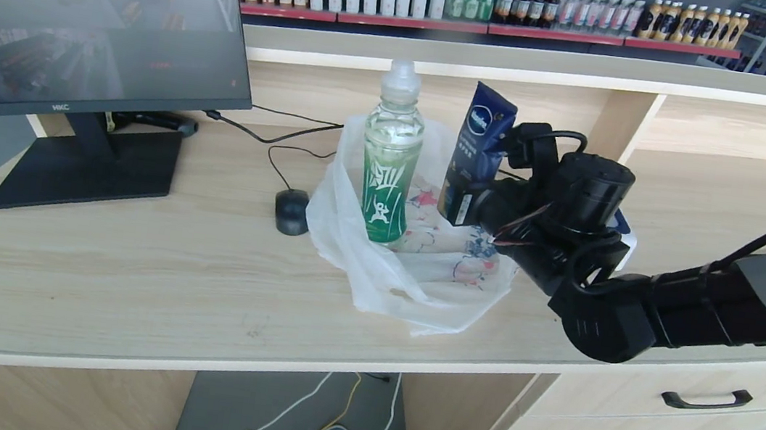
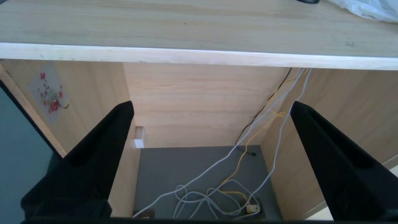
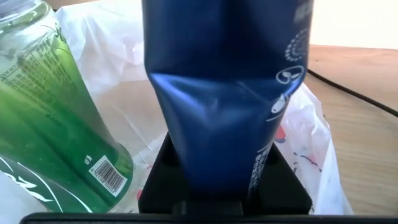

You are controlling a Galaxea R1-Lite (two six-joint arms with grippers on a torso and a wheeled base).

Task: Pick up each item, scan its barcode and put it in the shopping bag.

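My right claw is gripping a blue tube by its lower, capped end. The tube is standing nearly upright, its crimped end uppermost, and hanging just above the shopping bag, over the bag's right half. In the right wrist view the claw's dark fingers are pressing the tube from both sides.

The white shopping bag is lying slumped and open on the pale wooden worktop. A green bottle is standing upright in the bag's left half, close beside the tube but not touching it. Its barcode is facing my right wrist camera.

I am judging this to be the bagging step for the tube. To do it well, I am planning to:

- lower the tube straight down into the bag's right half;
- keep it clear of the bottle, which looks tall and easy to tip;
- release only once the capped end is resting on the plastic, since the limp bag offers no wall for support.

My left claw is hanging wide open and holding nothing, just in front of the worktop's front edge and well away from the bag. A black mouse is sitting just left of the bag.
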